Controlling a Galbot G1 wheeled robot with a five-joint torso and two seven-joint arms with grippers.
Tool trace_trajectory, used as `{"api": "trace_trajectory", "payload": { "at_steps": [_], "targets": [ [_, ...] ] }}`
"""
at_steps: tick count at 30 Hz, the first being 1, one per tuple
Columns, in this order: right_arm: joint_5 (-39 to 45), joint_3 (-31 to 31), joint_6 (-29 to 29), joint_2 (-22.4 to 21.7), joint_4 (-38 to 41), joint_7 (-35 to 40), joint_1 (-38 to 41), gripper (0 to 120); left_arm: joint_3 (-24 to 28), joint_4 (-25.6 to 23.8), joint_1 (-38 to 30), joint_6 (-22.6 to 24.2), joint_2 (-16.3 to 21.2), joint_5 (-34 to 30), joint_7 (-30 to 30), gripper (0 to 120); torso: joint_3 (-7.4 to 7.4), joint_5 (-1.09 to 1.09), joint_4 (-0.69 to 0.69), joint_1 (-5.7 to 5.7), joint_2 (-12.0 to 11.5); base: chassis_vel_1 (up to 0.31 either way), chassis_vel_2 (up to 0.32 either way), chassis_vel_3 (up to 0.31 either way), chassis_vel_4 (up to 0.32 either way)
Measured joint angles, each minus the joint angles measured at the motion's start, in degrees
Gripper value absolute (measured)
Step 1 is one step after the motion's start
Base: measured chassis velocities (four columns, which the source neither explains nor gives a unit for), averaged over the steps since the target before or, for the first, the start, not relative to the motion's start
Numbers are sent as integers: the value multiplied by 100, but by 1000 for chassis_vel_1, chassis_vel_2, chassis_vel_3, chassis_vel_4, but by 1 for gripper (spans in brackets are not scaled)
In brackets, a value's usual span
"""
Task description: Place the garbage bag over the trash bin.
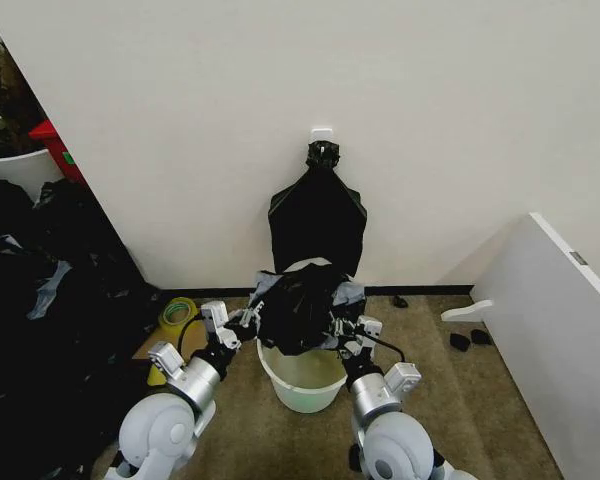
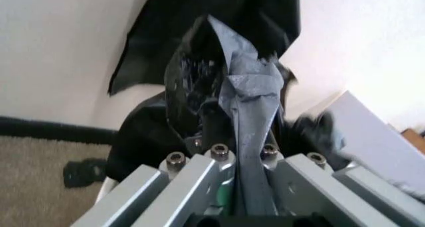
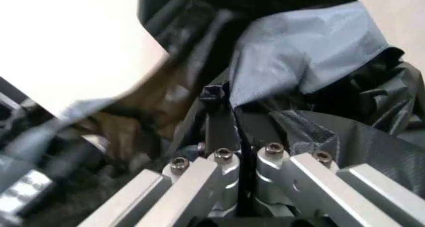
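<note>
Both arms up from 6 o'clock, 1 each side of the trash bin [image 1: 302, 382]. Left hand [image 1: 248, 322] sits at the bin's 9 o'clock rim; left wrist view shows its fingers [image 2: 199, 179] pinched together on a fold of the garbage bag [image 2: 249, 102]. Right hand [image 1: 346, 331] at the 3 o'clock rim, likewise clamped on bag film [image 3: 299, 62] per the right wrist view.

Garbage bag [image 1: 302, 305] hangs bunched between the 2 hands, above the bin's far half. Near part of the bin mouth is open, so the bag isn't over the rim yet.

My read, step in hand is spread and lower. Pull the 2 hands apart evenly so the bag mouth opens wider than the rim, keep both pinches at equal height, then bring the film down outside the rim. Film is thin and slick; a jerk could slip or tear it.

Beyond, at 12 o'clock, a flat black bundle [image 1: 317, 215] hangs on the wall [image 1: 430, 120].
</note>
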Motion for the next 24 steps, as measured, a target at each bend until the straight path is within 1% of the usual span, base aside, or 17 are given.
{"api": "trace_trajectory", "payload": {
  "at_steps": [5,8,13,14,17,19,21,24],
  "targets": [
    [-41,6,66,-26,-13,-87,-17,0,210,207,39,-81,-49,296,-10,0,0,0,0,0,0,0,0,0,0],
    [-250,-72,4,-70,-90,149,-168,0,397,354,94,-206,-93,537,-21,0,0,0,0,0,0,0,0,0,0],
    [-542,-193,-52,-180,-112,407,-507,0,582,453,80,-408,-70,662,-80,0,0,-1,-1,0,0,0,0,0,0],
    [-542,-193,-52,-180,-112,407,-507,0,582,453,80,-408,-70,662,-80,0,0,-1,-1,0,0,0,0,0,0],
    [-775,-203,-49,-278,-93,518,-645,0,667,430,118,-643,50,750,-173,0,0,0,0,0,0,0,0,0,0],
    [-793,-198,-48,-293,-41,594,-652,0,668,399,146,-721,92,828,-190,0,0,0,0,0,0,0,0,0,0],
    [-808,-181,-48,-353,117,825,-672,0,608,282,245,-902,187,956,-261,0,0,0,0,0,0,0,0,0,0],
    [-808,-161,-50,-428,248,955,-719,0,529,199,320,-991,255,1007,-343,0,0,0,1,0,0,0,0,0,0]
  ]
}}
